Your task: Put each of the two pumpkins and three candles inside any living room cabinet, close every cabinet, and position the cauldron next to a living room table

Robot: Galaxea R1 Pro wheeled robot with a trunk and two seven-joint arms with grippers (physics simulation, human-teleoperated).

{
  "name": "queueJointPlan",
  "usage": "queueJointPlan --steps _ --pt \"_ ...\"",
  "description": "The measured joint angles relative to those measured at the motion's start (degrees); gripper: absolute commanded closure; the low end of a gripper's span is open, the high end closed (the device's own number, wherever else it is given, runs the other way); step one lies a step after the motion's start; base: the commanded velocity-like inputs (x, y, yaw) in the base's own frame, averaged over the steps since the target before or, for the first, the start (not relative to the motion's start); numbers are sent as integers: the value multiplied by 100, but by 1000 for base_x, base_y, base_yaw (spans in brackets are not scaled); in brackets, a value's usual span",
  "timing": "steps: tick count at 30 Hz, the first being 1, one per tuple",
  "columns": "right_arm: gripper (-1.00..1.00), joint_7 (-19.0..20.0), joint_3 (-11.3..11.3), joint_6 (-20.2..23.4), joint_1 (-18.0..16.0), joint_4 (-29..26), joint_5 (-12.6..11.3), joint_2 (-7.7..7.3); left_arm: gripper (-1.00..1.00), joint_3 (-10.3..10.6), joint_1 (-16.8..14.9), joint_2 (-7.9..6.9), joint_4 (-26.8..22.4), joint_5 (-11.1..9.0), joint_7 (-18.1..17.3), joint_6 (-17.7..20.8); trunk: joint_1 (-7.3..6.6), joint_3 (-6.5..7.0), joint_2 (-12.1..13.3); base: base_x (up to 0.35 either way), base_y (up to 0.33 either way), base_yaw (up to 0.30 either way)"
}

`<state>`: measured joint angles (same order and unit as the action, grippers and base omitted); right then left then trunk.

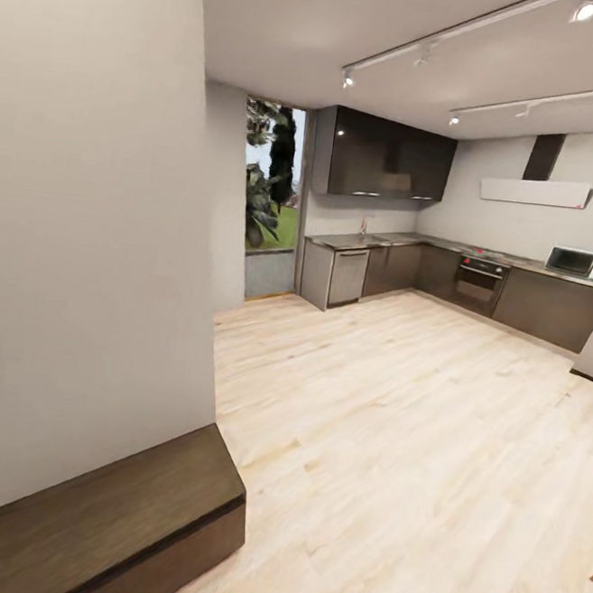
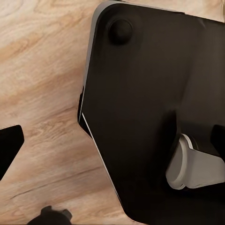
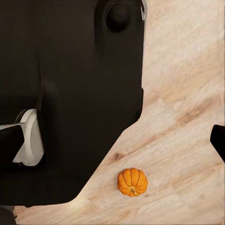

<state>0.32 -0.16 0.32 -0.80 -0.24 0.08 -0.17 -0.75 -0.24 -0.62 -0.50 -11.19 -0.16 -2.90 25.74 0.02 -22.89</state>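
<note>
We see 1 pumpkin (image 3: 132, 182) on the pale wood floor (image 1: 408, 452), close beside the robot's black base (image 3: 70, 93) in the right wrist view, with bare boards around it. The low dark-brown cabinet (image 1: 103, 514) runs along the white wall (image 1: 86, 222) at our left, its fronts shut. Open floor stretches ahead to the kitchen counter (image 1: 464, 254) with its microwave (image 1: 583, 262). We cannot tell whether either gripper's fingers are spread or pressed together.

Pale matt wood-plank floor (image 1: 390, 451), dark wood-grain cabinet (image 1: 112, 515), glossy dark kitchen cupboards (image 1: 387, 156), smooth ribbed pumpkin (image 3: 132, 182)
</note>
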Motion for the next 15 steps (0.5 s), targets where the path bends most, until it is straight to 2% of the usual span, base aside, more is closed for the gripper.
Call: queueJointPlan --steps 4,12,15 --pt "-100 0 0 0 0 0 0 0 -100 2 0 0 0 4 0 0 1 0 0 98 -106 163" --pt "-100 2 2 4 1 -1 2 0 -100 3 -1 0 0 7 0 0 2 0 1 17 -20 35" --pt "-100 -4 6 1 0 -4 6 -2 -100 11 0 6 -1 12 0 1 2 -4 1 1 -70 134"
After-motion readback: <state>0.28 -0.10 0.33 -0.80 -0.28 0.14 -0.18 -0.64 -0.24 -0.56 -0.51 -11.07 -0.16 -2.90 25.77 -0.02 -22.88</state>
